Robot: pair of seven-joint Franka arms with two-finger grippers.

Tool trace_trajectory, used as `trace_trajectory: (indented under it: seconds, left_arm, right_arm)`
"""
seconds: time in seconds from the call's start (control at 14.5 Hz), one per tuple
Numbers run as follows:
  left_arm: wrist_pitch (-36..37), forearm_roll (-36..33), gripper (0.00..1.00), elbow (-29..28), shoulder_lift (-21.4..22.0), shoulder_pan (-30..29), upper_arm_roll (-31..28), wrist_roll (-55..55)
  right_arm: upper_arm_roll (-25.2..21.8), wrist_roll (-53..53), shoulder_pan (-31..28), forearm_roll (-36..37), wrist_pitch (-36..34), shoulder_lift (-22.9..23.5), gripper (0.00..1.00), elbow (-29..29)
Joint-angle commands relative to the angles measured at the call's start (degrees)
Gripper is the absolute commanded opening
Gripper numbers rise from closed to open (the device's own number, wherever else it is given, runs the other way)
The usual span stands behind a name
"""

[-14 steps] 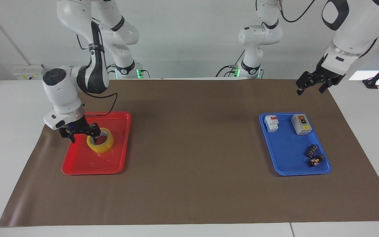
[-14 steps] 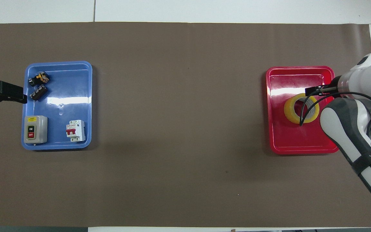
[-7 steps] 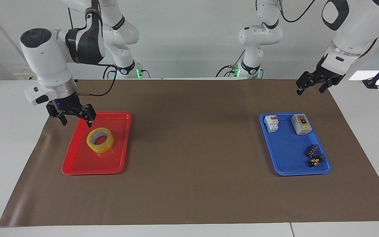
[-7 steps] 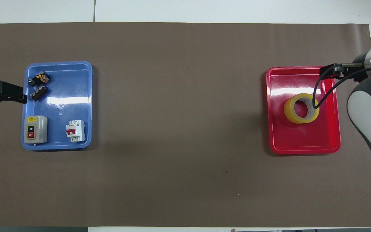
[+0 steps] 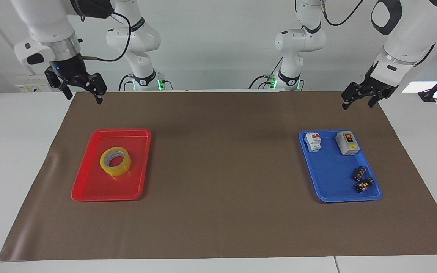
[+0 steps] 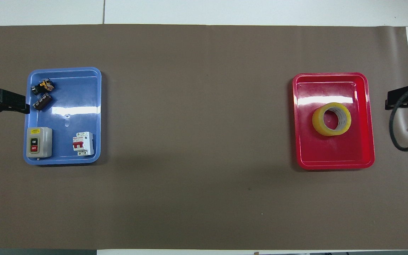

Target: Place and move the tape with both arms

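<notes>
While tape [image 5: 115,161] lies in red tray [image 5: 89,189] | right claw [image 5: 83,92] raised apart, open

Blue tray [image 5: 328,182] holds switch box [image 5: 347,143] and breaker [image 5: 313,141].

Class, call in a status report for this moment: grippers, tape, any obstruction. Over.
Right gripper open, raised over the mat's edge. Left gripper open, waiting above the mat. Tape flat in the red tray, untouched. Nothing in the way.
</notes>
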State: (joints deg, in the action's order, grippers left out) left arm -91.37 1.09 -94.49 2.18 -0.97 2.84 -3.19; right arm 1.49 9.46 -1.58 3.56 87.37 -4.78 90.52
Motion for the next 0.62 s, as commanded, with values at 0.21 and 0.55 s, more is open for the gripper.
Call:
trace_trajectory:
  seconds: [0.21,0.55]
  left_arm:
    - [-0.21,-0.83,1.0,-1.57,1.51,-0.26,0.06,0.81]
    - [-0.21,-0.83,1.0,-1.57,1.51,-0.26,0.06,0.81]
  right_arm:
    - [0.1,-0.23,-0.53,-1.27,-4.13,1.27,1.0,-1.31]
    - [0.27,-2.69,-0.97,-1.27,-8.44,3.19,1.0,-6.49]
